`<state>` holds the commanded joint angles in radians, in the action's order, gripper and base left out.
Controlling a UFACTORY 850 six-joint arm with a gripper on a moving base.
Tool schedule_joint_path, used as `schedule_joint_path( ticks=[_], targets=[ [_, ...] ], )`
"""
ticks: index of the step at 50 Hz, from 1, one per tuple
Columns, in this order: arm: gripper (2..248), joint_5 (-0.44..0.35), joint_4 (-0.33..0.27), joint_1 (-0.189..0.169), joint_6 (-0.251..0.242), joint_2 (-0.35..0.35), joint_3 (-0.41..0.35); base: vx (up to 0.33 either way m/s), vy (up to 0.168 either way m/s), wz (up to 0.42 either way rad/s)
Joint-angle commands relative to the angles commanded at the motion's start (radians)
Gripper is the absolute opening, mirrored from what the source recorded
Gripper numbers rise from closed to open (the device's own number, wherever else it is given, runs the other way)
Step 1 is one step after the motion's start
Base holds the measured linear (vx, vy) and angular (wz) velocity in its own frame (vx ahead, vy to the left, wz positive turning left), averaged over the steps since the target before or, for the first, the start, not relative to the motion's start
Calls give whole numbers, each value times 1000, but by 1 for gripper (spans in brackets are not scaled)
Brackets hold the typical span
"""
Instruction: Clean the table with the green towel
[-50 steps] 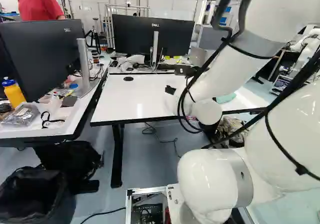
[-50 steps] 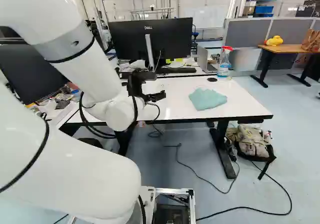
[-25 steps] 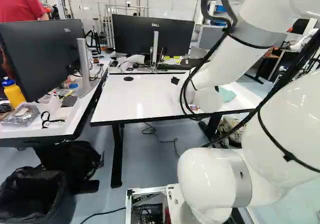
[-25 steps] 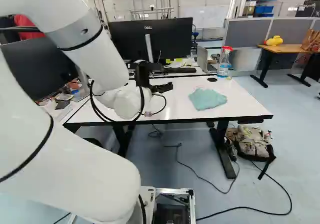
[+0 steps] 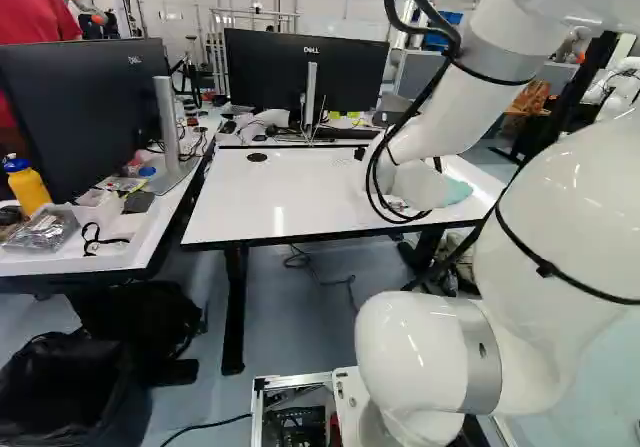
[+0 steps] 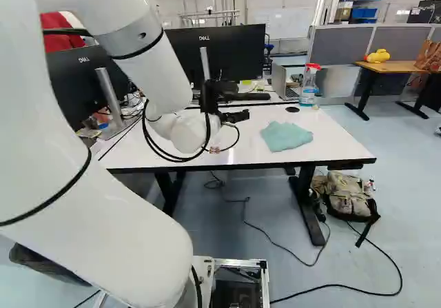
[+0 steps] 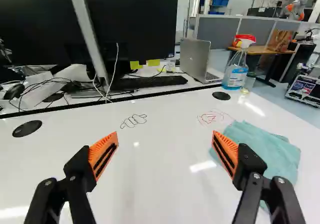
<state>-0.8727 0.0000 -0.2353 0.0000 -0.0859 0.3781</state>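
Observation:
In the right base view my gripper (image 6: 238,116) is over the white table (image 6: 331,142), to the left of the green towel (image 6: 286,136). Seen from the wrist, the gripper (image 7: 165,137) stands wide open, nothing between its orange pads. The towel (image 7: 272,151) lies crumpled flat on the tabletop, beyond and outside one finger, which partly covers it. Ahead of the fingers the tabletop bears a black scribble (image 7: 134,121) and a red scribble (image 7: 212,118), the red one close to the towel. In the left base view the arm hides most of the gripper.
A spray bottle (image 7: 236,71) stands at the table's far edge behind the towel. Beyond are a monitor (image 6: 227,56), a keyboard (image 7: 150,83) and a laptop (image 7: 196,58). Another desk with a monitor (image 5: 85,117) and a yellow bottle (image 5: 28,185) is at the left. Another robot (image 7: 298,7) stands far off.
My arm has swung rightward over the table, bringing the gripper nearer the towel in the right base view. The towel has not moved, and the base has stayed put.

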Motion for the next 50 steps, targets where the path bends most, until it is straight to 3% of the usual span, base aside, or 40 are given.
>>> schedule_joint_path(
  ticks=[50],
  targets=[
    [247, 0, 0, -140, 0, 182, 185, 0, 0, 0]
  ],
)
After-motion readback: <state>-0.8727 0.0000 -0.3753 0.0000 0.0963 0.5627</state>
